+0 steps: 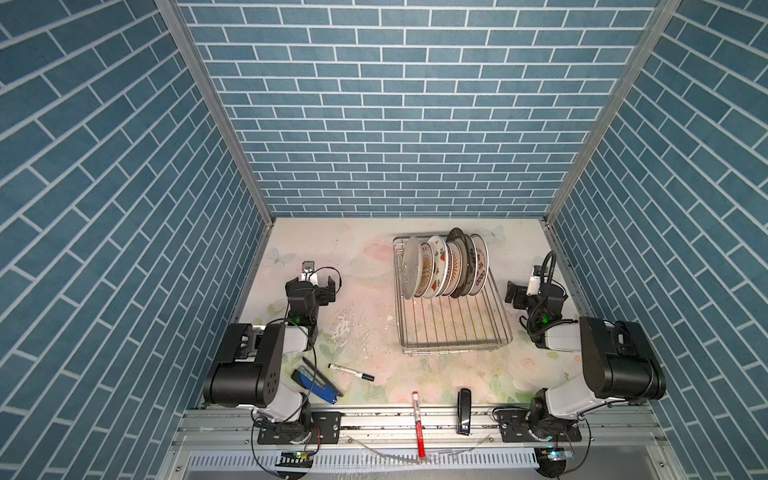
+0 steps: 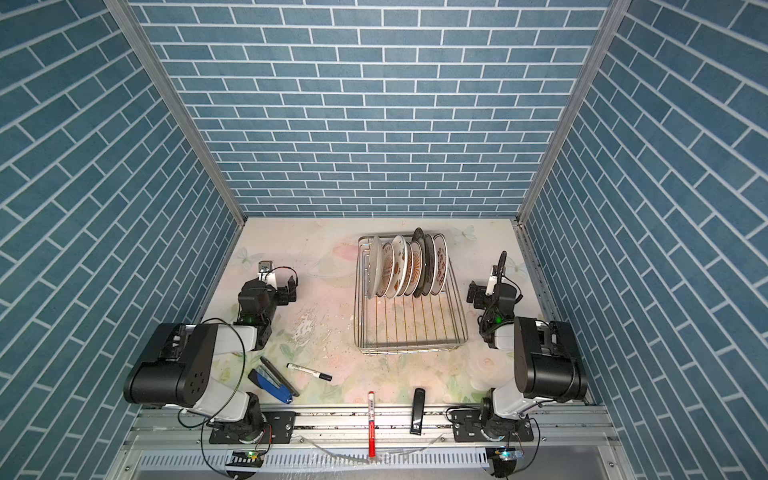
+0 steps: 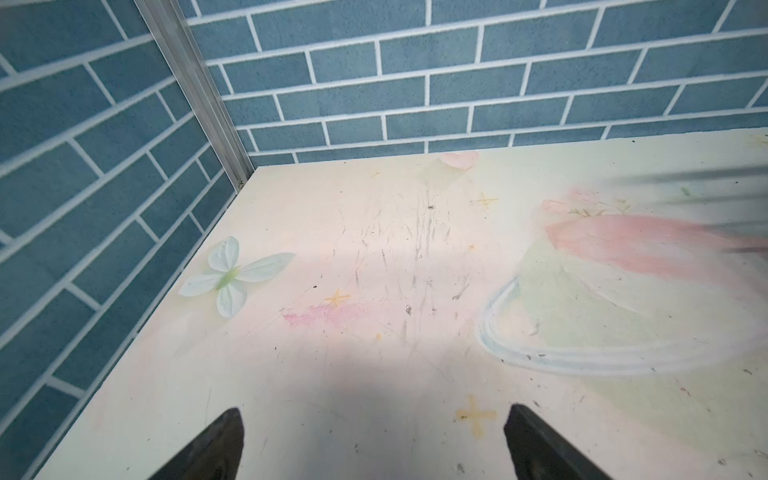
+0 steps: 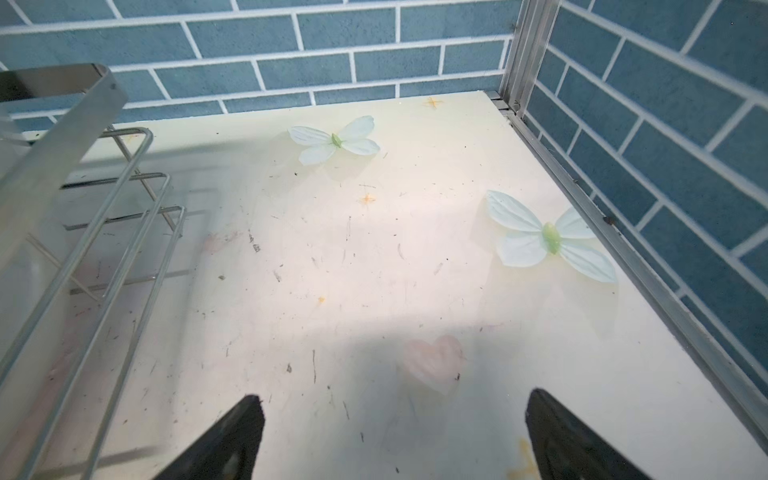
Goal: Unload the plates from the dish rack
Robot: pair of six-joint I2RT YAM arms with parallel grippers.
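Ceramic is judged to be the material of the plates (image 1: 444, 266): stiff, brittle, smooth-glazed and moderately heavy, so slipping and chipping are to be guarded against. About seven are counted in both top views. They stand on edge, lean closely together and are held between the prongs at the far end of the dish rack (image 1: 455, 332), whose near half is bare. The rack is placed right of the desk's (image 1: 365, 266) middle, toward its far edge.

A hold across the thickness of an upper rim is advised, beginning with an end plate such as the plain grey plate (image 1: 411, 268), and a lift clear of the prongs is called for.

The left pincer (image 3: 374, 415) is recorded with jaws spread wide and nothing held, above bare desk well left of the rack. The right pincer (image 4: 395, 399) is likewise wide apart and empty, just beside the rack's right side.

Ample scuffed floral surface is noted left of the rack for setting down; only a narrow strip is left toward the right edge. Blue brick-patterned walls enclose three sides. Pens (image 1: 351, 372) and a blue stapler (image 1: 316, 380) are noted near the near edge.
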